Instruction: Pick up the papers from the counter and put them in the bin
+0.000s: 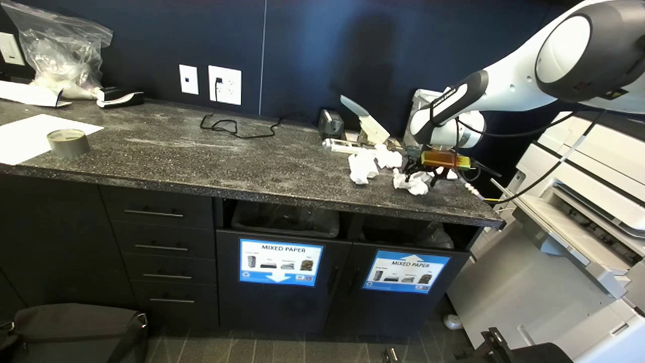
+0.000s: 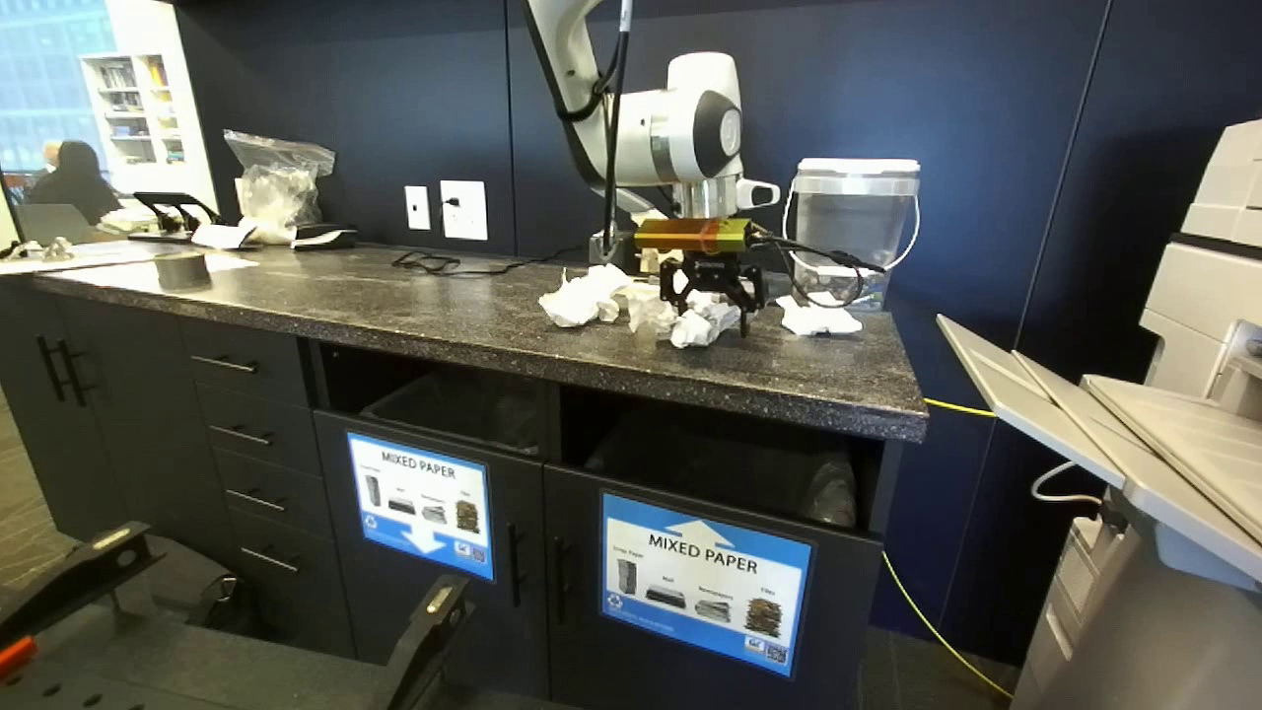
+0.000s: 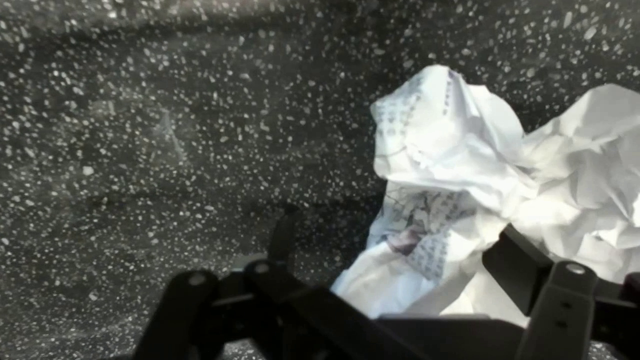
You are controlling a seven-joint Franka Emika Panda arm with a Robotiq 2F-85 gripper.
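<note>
Crumpled white papers (image 1: 363,167) lie clustered near the end of the dark speckled counter (image 1: 262,161) in both exterior views. My gripper (image 2: 712,318) points down among them, low over the counter. In the wrist view its jaws stand wide apart on either side of a printed, crumpled paper (image 3: 445,145). One finger (image 3: 517,270) overlaps the paper's edge; whether it touches cannot be told. The opposite finger (image 3: 282,235) is apart from it, over bare stone. Another paper (image 2: 816,316) lies to one side. Below the counter are two bin compartments with slots and MIXED PAPER signs, one bin front (image 2: 705,582) nearest the gripper.
A translucent bucket (image 2: 853,232) stands behind the papers. Beside them are a pale tool (image 1: 373,130) and a small black box (image 1: 331,123). A cable (image 1: 237,132), tape roll (image 1: 68,142) and flat sheet (image 1: 30,133) lie farther along. A printer (image 1: 579,212) stands past the counter's end.
</note>
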